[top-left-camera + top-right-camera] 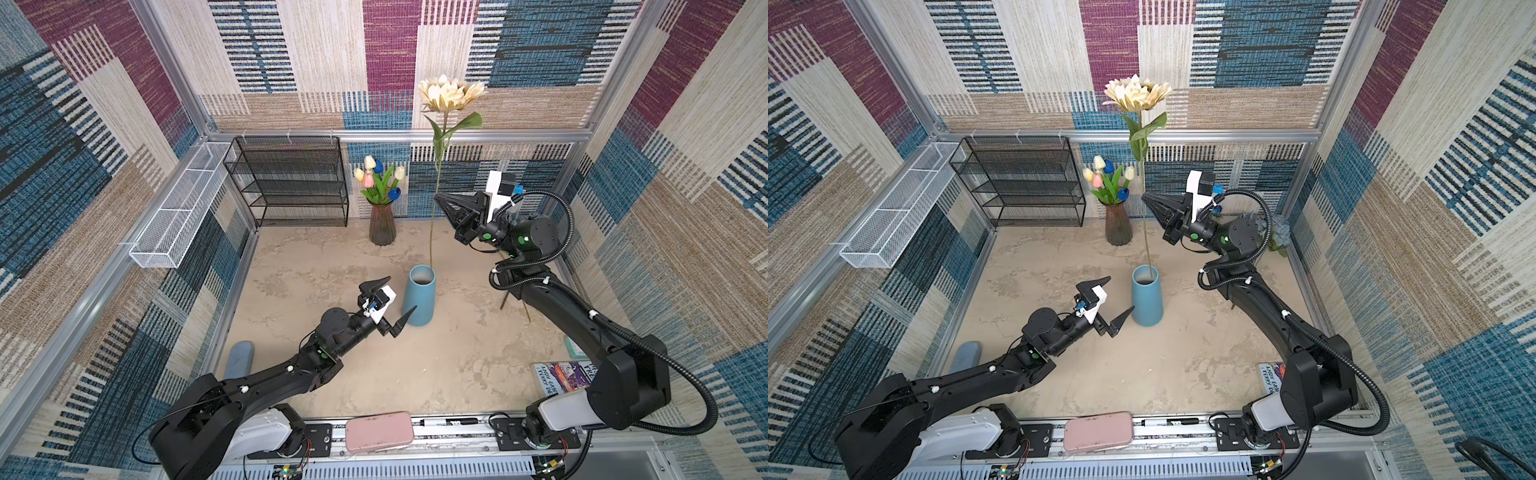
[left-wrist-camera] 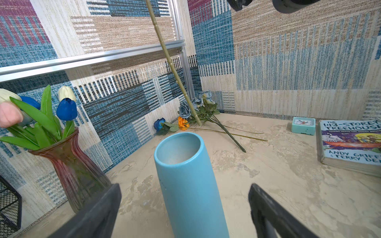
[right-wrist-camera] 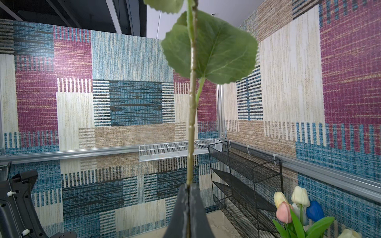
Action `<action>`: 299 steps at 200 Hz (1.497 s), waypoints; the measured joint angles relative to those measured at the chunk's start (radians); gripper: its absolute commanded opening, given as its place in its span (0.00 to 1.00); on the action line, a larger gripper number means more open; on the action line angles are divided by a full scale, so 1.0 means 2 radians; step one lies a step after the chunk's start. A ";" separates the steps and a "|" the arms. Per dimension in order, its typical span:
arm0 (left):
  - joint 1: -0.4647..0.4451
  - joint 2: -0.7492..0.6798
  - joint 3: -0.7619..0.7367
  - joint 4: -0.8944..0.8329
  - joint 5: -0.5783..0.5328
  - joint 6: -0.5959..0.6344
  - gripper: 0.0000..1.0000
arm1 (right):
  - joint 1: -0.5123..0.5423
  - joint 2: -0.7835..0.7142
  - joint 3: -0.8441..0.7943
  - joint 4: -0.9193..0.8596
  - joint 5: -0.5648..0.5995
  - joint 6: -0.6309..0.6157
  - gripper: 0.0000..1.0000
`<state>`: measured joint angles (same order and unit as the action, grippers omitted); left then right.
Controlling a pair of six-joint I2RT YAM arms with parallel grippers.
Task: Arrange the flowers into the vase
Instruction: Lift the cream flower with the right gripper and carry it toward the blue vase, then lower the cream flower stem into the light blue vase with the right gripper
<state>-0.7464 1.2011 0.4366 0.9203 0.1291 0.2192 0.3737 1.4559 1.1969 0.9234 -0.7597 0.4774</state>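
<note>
The right gripper [image 1: 437, 198] is seen raised above the table [image 1: 374, 374], its jaws clamped together on the long stem of the cream sunflower [image 1: 451, 93]. The flower is held nearly upright, bloom at the top. The lower end of the stem is seen just above the far edge of the mouth of the blue vase [image 1: 419, 299]; in the left wrist view it ends above the rim and is not inside. The blue vase is stood upright near the middle of the table. The left gripper [image 1: 401, 294] is held low just beside it, jaws wide apart, with nothing gripped; both fingers are clear of the vase. The tulips [image 1: 380, 178] are stood in a reddish glass vase [image 1: 382, 226] at the back wall, beside a black wire rack [image 1: 286, 183]. A blue rose [image 2: 159, 123], an orange bloom [image 2: 183, 123] and a bunch of dusty-blue roses [image 2: 198, 103] are laid on the table in the far right corner, well apart from the blue vase
</note>
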 measured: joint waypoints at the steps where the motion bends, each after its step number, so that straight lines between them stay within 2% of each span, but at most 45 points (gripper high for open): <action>1: 0.000 0.000 0.000 0.000 0.000 0.000 0.99 | 0.000 0.000 0.000 0.000 0.000 0.000 0.00; 30: 0.000 0.013 0.002 0.005 0.001 0.000 0.99 | 0.010 0.011 -0.017 0.010 0.001 -0.005 0.00; 108: 0.000 0.019 0.003 0.005 0.001 0.000 0.99 | 0.024 0.021 -0.112 0.017 -0.015 -0.081 0.00; 189: 0.000 0.020 0.010 0.004 0.003 0.001 0.99 | 0.025 -0.002 -0.035 -0.001 -0.007 -0.082 0.00; 263: 0.000 0.014 0.010 0.000 0.003 0.001 0.99 | 0.025 0.045 0.029 -0.001 0.002 -0.069 0.00; 299: 0.000 0.008 0.011 -0.004 0.002 0.006 0.99 | 0.025 0.047 0.011 0.007 0.000 -0.069 0.00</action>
<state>-0.7460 1.2179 0.4583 0.9115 0.1341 0.2306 0.4244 1.5490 1.2194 0.9367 -0.7589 0.3389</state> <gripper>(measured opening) 0.988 0.055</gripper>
